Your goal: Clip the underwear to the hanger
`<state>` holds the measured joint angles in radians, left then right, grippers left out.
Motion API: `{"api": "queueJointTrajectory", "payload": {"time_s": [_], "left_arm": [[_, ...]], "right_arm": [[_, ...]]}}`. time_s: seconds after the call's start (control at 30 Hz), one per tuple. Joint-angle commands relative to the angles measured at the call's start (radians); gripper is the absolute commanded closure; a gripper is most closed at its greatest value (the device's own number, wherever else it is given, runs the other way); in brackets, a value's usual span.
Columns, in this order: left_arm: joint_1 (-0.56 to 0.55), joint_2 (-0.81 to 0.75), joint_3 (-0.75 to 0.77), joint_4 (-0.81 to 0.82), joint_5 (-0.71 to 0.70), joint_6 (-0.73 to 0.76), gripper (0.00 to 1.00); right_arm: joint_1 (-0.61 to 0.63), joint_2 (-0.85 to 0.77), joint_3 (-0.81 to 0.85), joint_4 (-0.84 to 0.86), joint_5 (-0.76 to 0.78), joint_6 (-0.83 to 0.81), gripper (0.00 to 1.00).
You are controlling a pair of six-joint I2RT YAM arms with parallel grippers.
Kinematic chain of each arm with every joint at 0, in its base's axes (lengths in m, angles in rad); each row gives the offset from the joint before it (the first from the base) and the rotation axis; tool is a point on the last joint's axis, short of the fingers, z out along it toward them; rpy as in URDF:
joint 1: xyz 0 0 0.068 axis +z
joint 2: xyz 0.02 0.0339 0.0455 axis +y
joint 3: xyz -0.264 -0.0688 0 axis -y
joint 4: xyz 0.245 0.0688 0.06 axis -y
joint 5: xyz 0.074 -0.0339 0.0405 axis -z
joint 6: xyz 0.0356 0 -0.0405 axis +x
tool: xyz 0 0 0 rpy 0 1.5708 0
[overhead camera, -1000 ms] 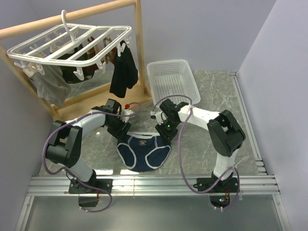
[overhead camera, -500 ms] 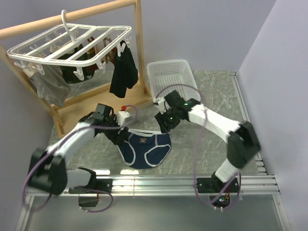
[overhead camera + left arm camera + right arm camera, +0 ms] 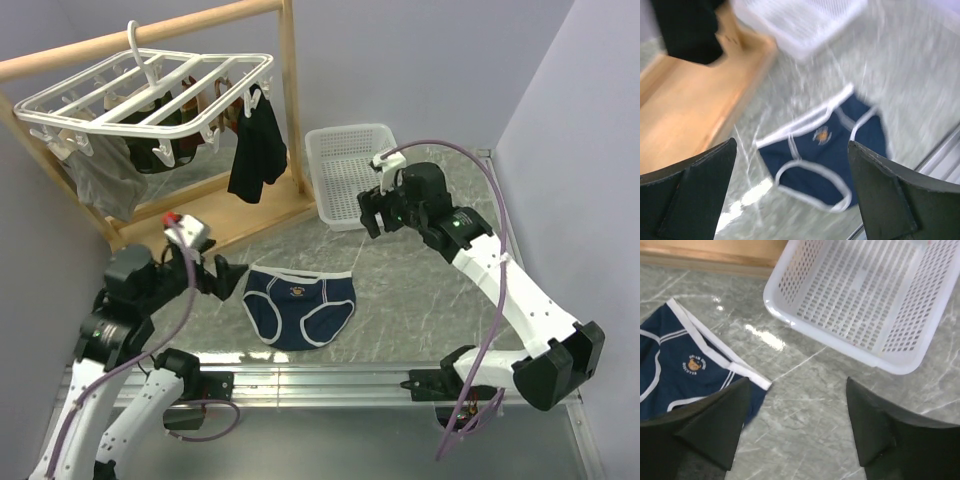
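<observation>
The navy underwear (image 3: 300,305) lies flat on the marble bench (image 3: 440,300), near its middle. The left tool (image 3: 226,271) hovers just left of it, jaws wide, holding nothing. The right tool (image 3: 368,214) hovers by the white basket (image 3: 345,160), also wide and holding nothing. The white hanger (image 3: 150,95) hangs from the wooden rail (image 3: 150,35), far left.

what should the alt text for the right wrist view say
Navy underwear with white trim lies flat on a grey marble table at left, a white basket at upper right. The right hand hangs open in the foreground, holding nothing. A wooden base edges the top.
</observation>
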<state>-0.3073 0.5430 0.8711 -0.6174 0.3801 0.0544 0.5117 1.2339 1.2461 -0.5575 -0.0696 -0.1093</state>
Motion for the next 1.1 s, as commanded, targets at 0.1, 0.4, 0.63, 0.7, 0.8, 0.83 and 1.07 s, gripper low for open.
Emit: {"api": "queueJointTrajectory", "payload": {"time_s": [0.1,0.4,0.63,0.7,0.8,0.83,1.07], "left_arm": [[0.133,-0.017,0.225,0.001,-0.197,-0.382,0.01],[0.477,0.067,0.486,-0.191,-0.313,-0.606,0.04],[0.572,0.159,0.571,-0.186,-0.31,-0.645,0.01],[0.602,0.212,0.612,-0.177,-0.294,-0.616,0.01],[0.608,0.308,0.733,-0.211,-0.296,-0.53,0.01],[0.608,0.337,0.806,-0.229,-0.312,-0.509,0.01],[0.609,0.497,0.95,-0.263,-0.267,-0.348,0.03]], "right_arm": [[-0.001,-0.188,-0.036,0.253,-0.079,-0.041,0.02],[0.103,-0.12,-0.01,0.355,-0.305,0.057,0.01],[0.318,0.005,0.024,0.537,-0.181,0.051,0.02],[0.375,0.076,0.074,0.556,-0.136,0.017,0.02],[0.462,0.153,0.133,0.556,-0.081,-0.039,0.02],[0.491,0.17,0.145,0.556,-0.072,-0.055,0.02],[0.531,0.265,0.217,0.672,-0.107,0.034,0.01]]}}
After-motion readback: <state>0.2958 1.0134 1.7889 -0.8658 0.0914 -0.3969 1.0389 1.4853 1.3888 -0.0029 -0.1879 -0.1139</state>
